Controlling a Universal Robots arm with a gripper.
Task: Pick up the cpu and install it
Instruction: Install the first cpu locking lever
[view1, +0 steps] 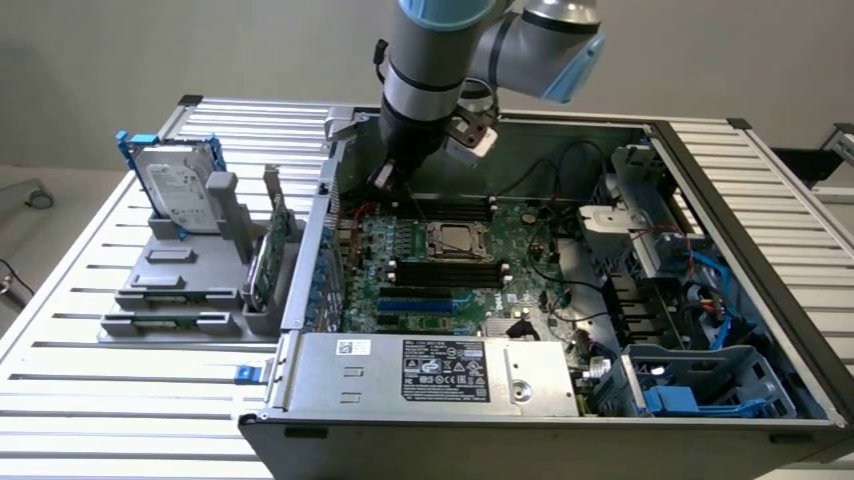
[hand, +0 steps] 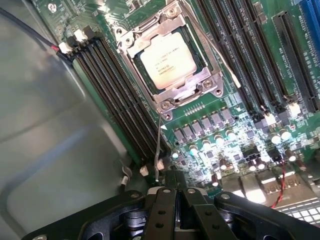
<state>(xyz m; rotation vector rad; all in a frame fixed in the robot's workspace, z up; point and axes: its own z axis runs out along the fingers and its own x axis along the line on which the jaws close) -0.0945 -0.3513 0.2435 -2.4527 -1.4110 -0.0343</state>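
I found the cpu (hand: 165, 61) lying in its socket (hand: 185, 94) on the motherboard (hand: 235, 125), so placement looked done; latching I couldn't judge. My tool (hand: 175, 180) hung clenched and empty above the board beside the memory slots (hand: 117, 95).

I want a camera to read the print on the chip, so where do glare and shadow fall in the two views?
Wrist view: hard white glare on the capacitors beyond the shut gripper; the cpu lid is bright, with its print visible; the chassis wall lies dimmer. Exterior view: soft, even light, darker among the cables at the exterior view's right.
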